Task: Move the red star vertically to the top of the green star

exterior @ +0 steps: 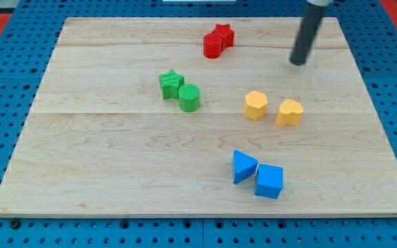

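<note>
While my tip (298, 62) sits right of red star (223, 34), green star (171, 83) lower left.

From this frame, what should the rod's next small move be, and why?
Probably slide my tip around to the right of the red star. It stands apart, right of the red pair, while the green star lies lower left; the star needs pushing leftward to sit above it.

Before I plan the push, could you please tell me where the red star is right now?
The red star sits near the view's top, right of centre, touching the red cylinder; the green star lies below-left, and my tip is to its right.
</note>
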Tool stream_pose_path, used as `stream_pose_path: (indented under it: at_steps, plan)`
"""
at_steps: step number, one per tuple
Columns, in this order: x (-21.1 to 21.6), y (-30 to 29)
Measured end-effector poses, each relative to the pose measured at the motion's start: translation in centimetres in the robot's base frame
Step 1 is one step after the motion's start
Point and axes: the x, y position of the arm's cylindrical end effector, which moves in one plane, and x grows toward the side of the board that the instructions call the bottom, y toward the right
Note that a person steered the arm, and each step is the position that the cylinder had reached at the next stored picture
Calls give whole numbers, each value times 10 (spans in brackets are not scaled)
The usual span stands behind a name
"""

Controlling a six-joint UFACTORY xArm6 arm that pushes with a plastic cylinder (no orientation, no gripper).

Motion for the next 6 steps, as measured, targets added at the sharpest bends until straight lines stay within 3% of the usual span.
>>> stream_pose_path:
  at_steps: [1, 2, 3, 5, 6]
  plan:
    - [-20, -55]
    - [-29, -54]
    - [-45, -97]
    - [-71, -104]
    - [-89, -170]
